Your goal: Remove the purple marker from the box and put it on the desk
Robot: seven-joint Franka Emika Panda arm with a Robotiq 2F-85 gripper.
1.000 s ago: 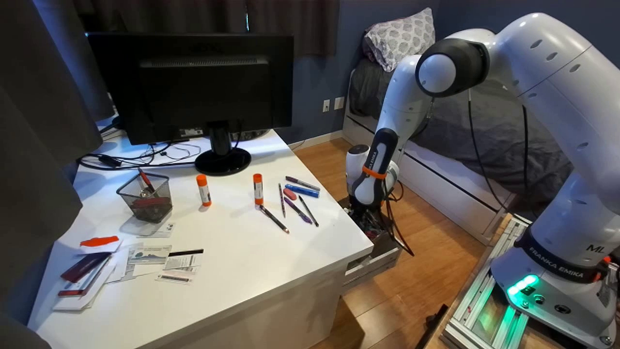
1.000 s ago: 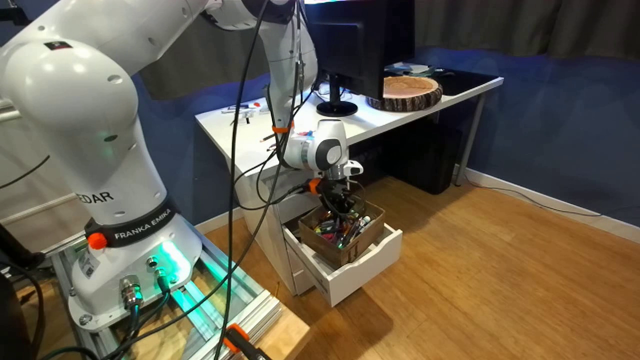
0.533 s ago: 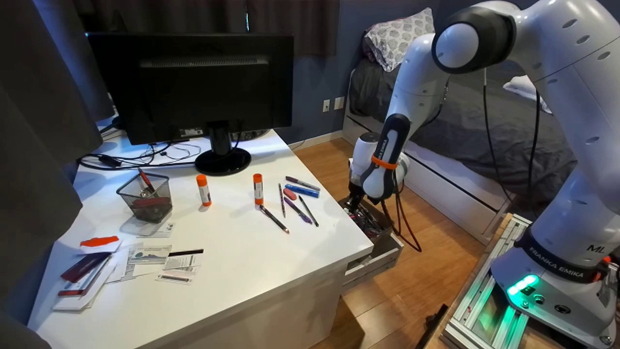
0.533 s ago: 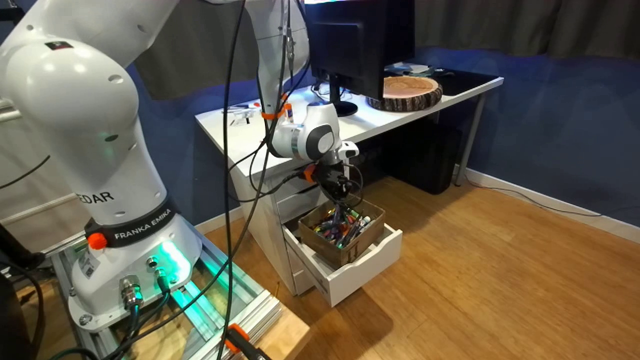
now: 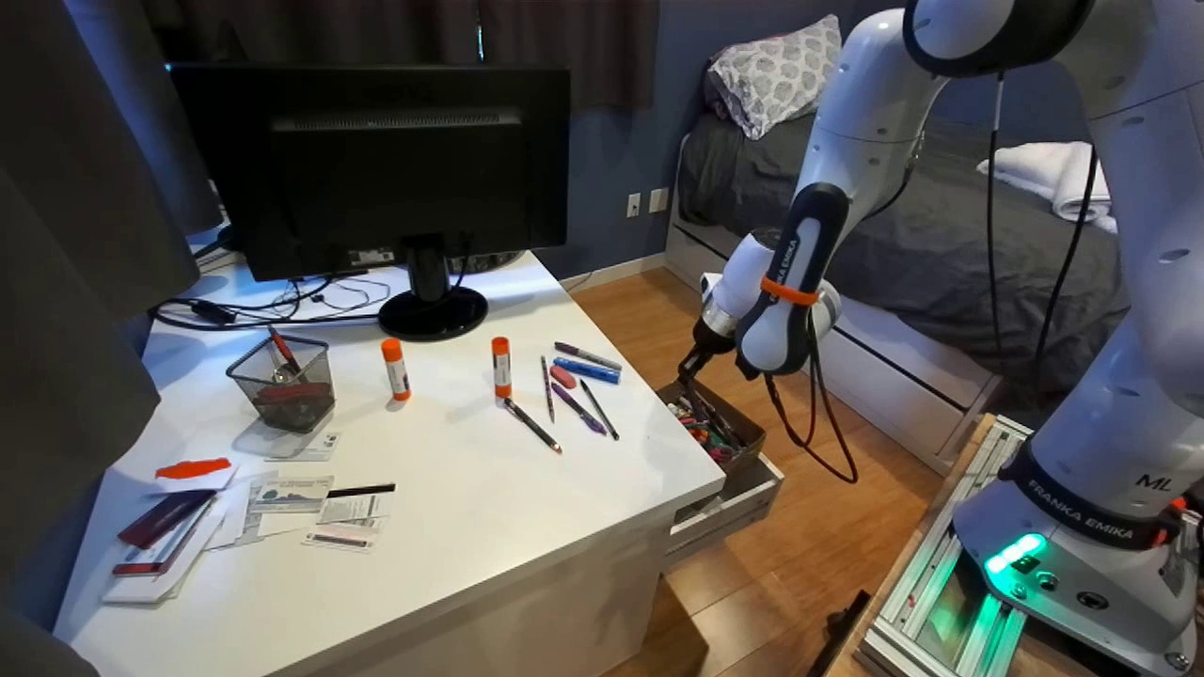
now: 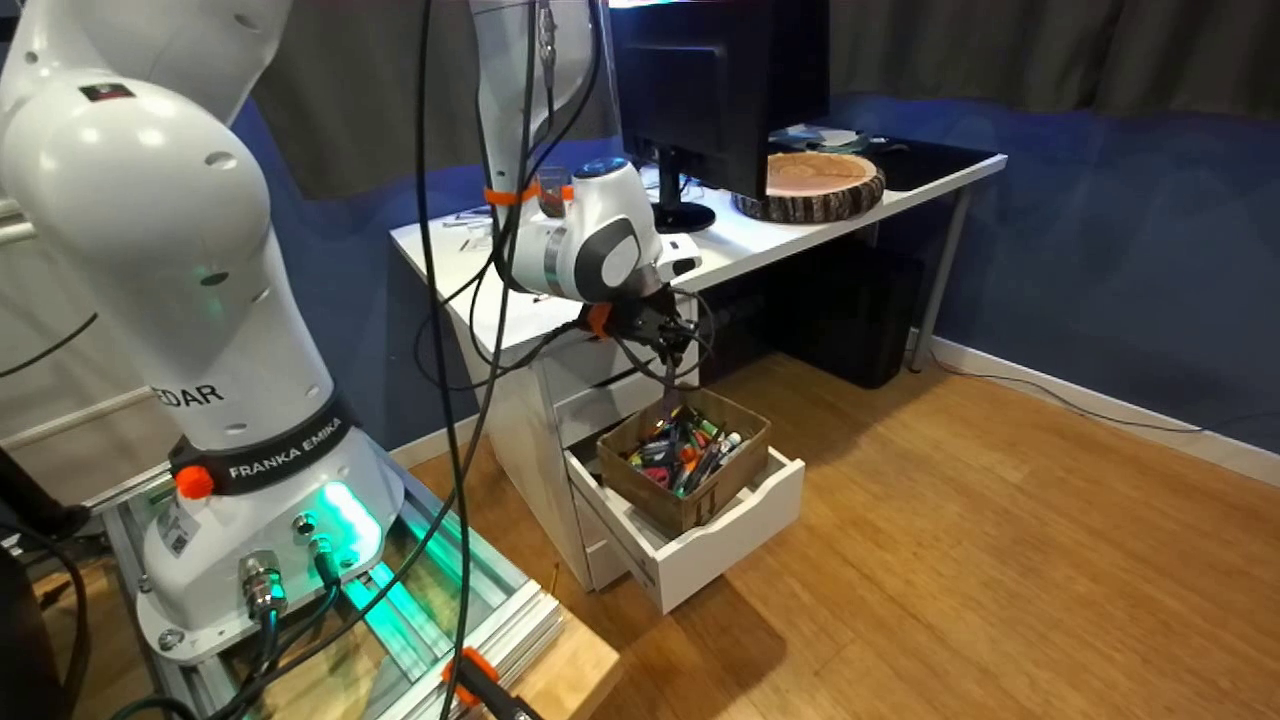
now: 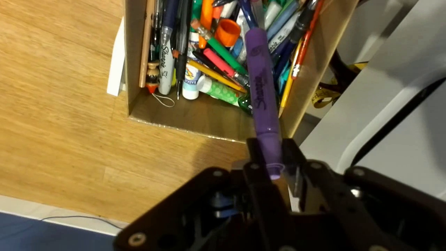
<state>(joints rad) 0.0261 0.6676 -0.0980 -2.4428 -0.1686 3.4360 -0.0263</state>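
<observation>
While my claw (image 7: pixel 271 150) is clamped on one end of the purple marker (image 7: pixel 263 83), its far end hangs over the box (image 7: pixel 195 118); whether high enough to clear it, I cannot tell. I'd best lift straight up first, then swing slowly to the table (image 5: pixel 489 508) and lay it flat. The arm (image 5: pixel 861 141) arches down, wrist (image 5: pixel 738 277) tilted.

This looks like a home bedroom, with a bed (image 5: pixel 950 268), a patterned pillow (image 5: pixel 783 77), a desk (image 5: pixel 470 503) and a monitor (image 5: pixel 395 183).
</observation>
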